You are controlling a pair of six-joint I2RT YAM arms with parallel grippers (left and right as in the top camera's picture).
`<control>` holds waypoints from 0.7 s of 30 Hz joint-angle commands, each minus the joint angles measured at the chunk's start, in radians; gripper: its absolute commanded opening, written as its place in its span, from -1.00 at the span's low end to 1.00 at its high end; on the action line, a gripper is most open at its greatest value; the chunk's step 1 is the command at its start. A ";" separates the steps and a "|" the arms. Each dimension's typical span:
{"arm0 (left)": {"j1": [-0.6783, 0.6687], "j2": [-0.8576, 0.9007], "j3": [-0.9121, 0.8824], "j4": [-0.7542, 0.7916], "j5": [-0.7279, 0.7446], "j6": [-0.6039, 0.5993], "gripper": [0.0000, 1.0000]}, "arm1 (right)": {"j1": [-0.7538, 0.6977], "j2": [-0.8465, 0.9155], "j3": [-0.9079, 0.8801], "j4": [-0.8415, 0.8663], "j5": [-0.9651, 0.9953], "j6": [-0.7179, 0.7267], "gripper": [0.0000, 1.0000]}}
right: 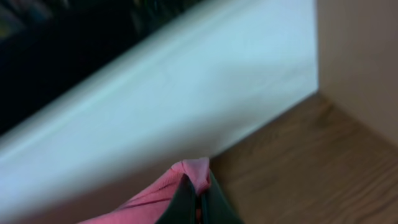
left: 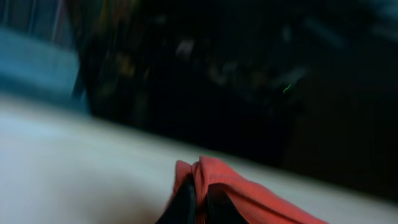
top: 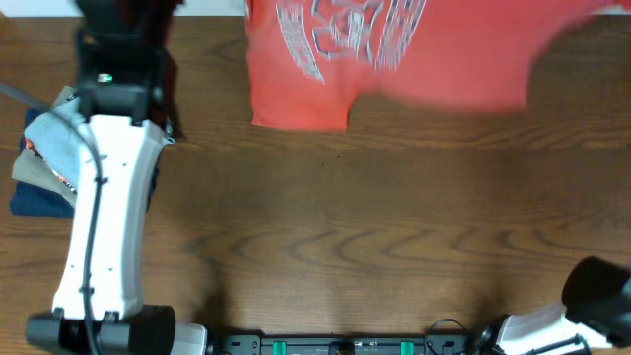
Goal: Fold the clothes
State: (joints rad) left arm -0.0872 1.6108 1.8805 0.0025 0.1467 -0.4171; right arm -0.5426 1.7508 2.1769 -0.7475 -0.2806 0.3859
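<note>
Overhead view showed the coral-red cotton T-shirt (top: 394, 69) unfolded at the far edge of the brown wooden table (top: 345, 227), left gripper (left: 199, 202) and right gripper (right: 198, 199) each pinching its cloth, no fold apparently made yet.

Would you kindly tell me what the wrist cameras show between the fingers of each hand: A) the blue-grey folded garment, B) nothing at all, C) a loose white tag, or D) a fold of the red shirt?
D: in each wrist view a fold of the shirt is pinched between the closed fingers of the left hand and likewise of the right hand.
</note>
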 commanded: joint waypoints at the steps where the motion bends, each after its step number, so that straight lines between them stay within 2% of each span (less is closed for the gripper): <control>1: 0.035 -0.031 0.099 -0.074 0.003 -0.033 -0.89 | -0.071 -0.055 0.040 -0.051 0.095 0.018 -0.98; 5: 0.034 -0.029 0.106 -0.373 0.125 -0.030 -0.88 | -0.076 -0.048 0.029 -0.220 0.171 -0.059 -0.98; 8: 0.034 -0.022 0.094 -0.706 0.126 -0.029 -0.88 | -0.060 -0.029 -0.025 -0.326 0.204 -0.126 -0.98; 12: 0.031 0.012 0.053 -1.046 0.127 -0.025 -0.88 | -0.053 -0.003 -0.159 -0.407 0.277 -0.140 -0.98; 17: -0.006 0.066 -0.050 -1.299 0.131 0.013 -0.88 | -0.053 0.002 -0.417 -0.419 0.405 -0.130 -0.98; 21: -0.055 0.088 -0.196 -1.377 0.131 0.031 -0.88 | -0.055 0.002 -0.593 -0.418 0.438 -0.096 -0.98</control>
State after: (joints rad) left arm -0.1173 1.6947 1.7576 -1.3529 0.3012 -0.4194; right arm -0.5880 1.7710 1.6554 -1.1683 0.0448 0.2745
